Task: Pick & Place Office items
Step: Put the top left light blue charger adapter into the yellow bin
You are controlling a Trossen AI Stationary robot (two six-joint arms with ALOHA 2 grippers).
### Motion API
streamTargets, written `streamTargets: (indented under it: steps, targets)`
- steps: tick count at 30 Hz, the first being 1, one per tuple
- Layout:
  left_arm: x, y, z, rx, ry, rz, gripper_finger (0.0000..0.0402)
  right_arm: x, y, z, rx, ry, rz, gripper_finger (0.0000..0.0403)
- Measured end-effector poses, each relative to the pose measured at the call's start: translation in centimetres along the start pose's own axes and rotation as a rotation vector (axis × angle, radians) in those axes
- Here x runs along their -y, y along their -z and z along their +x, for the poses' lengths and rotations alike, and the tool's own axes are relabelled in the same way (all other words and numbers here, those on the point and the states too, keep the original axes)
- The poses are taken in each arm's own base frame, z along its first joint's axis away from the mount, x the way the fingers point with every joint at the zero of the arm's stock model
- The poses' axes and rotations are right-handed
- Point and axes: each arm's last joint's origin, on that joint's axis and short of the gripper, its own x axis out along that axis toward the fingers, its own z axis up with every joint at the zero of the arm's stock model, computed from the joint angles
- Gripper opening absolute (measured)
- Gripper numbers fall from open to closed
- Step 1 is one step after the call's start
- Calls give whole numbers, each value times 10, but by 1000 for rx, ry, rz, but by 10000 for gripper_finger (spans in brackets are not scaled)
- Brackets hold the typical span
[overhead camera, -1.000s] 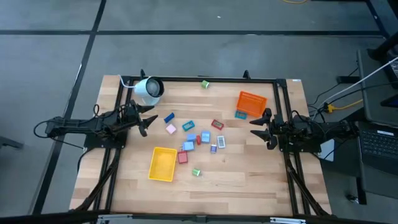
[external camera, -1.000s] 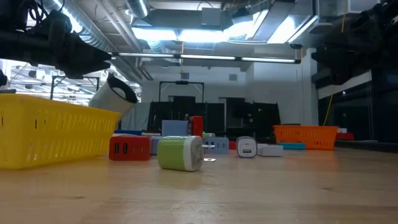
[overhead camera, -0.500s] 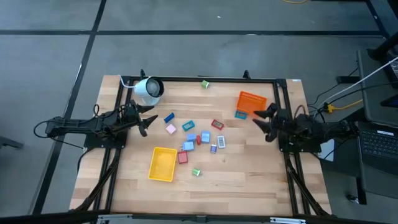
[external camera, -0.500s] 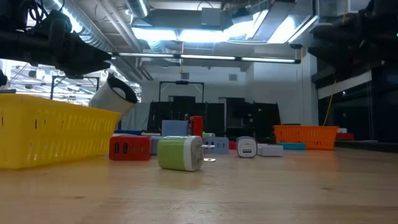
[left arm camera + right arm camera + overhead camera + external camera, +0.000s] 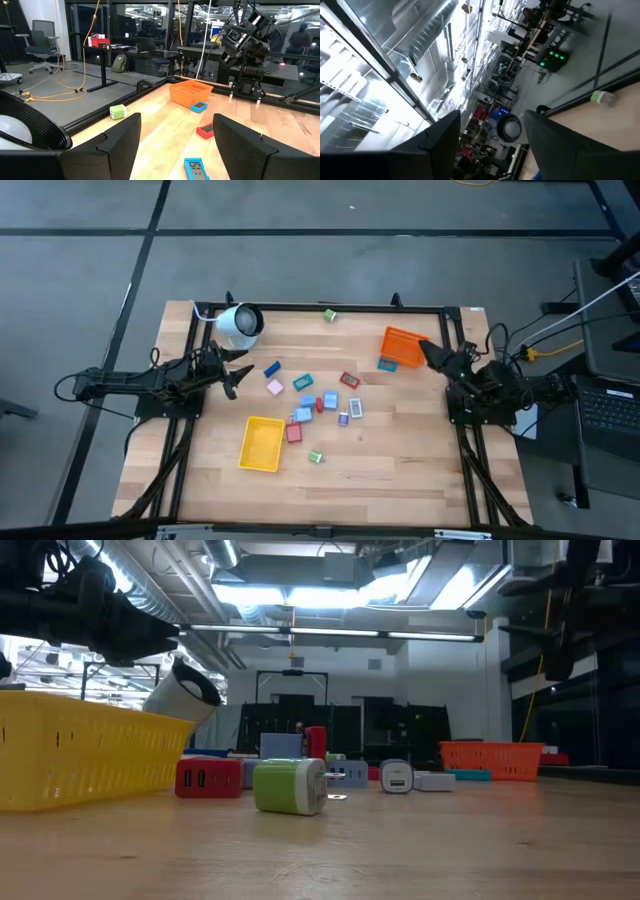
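Several small office items lie scattered mid-table: a blue one, a pink one, a teal one, a red one and a cluster. A green block lies nearer the front and shows large in the low view. A light blue piece rests beside the orange tray. My left gripper stands open at the table's left, holding nothing. My right gripper hangs open beside the orange tray's right side, tipped upward and rolled.
A yellow tray sits near the front left of centre. A white round device with a cord lies at the far left. Another green block rests at the far edge. A dark frame borders the table.
My right gripper has swung from pointing at the table's middle toward the far edge and the orange tray, rolling about its own line, tipping upward and rising a little. Its fingers stay apart. The left arm and the items have kept still.
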Motion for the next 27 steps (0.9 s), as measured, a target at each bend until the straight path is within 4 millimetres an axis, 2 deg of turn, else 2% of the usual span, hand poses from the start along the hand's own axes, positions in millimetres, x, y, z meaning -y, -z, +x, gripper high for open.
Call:
streamTargets:
  steps: [2,8,11,14,18,22,27]
  targets:
    - [0,0,0,1,0,2,242,1,1,1,2,15,-16,226]
    - [0,-2,0,20,-11,174,242,3,1,2,85,75,109,226]
    - [0,-2,0,18,-16,197,242,3,2,3,86,84,162,226]
    - [-3,-3,0,25,-100,230,242,3,2,4,115,95,201,226]
    - [-1,-15,-1,139,-73,95,242,0,1,7,167,116,211,226]
    - [0,-25,-3,243,-20,-77,242,-14,-3,12,168,119,188,226]
    - [-5,-47,-11,473,-49,-413,242,-30,-3,23,145,136,112,226]
